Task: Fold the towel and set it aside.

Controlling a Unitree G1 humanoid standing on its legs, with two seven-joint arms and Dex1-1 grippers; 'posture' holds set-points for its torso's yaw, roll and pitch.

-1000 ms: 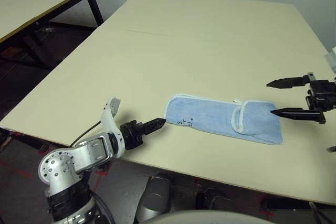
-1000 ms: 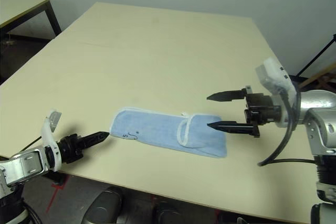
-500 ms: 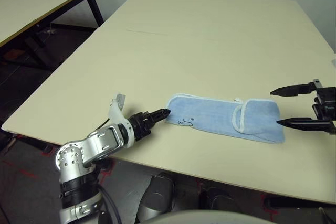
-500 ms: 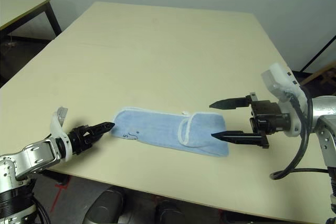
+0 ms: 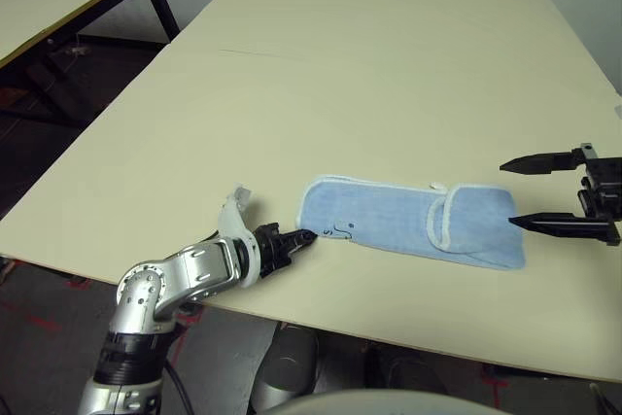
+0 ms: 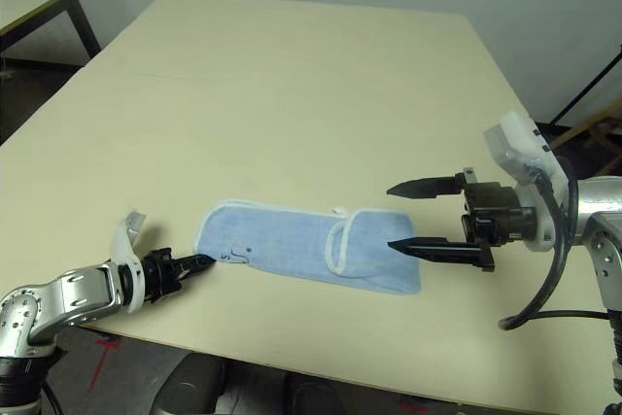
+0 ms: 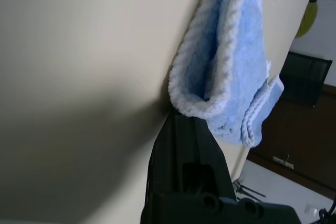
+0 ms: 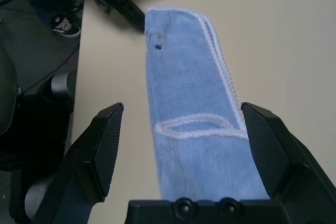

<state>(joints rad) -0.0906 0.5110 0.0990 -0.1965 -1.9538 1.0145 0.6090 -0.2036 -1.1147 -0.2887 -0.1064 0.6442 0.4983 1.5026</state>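
the towel (image 5: 408, 224) lies near the front edge of the pale, smooth worktop (image 5: 389, 75), already folded into a long narrow strip with one end lapped over. it is light blue terry with white stitched edging, so probably soft, light and limp. the left gripper (image 5: 303, 238) is pressed together at the towel's left end, seemingly pinching that edge. the right gripper (image 6: 418, 216) is spread wide over the right end, a good place to hold.

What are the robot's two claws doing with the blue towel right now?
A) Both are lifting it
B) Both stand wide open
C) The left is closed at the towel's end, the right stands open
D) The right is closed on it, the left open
C: the left gripper is closed at the towel's near end, while the right gripper stands open at the other.
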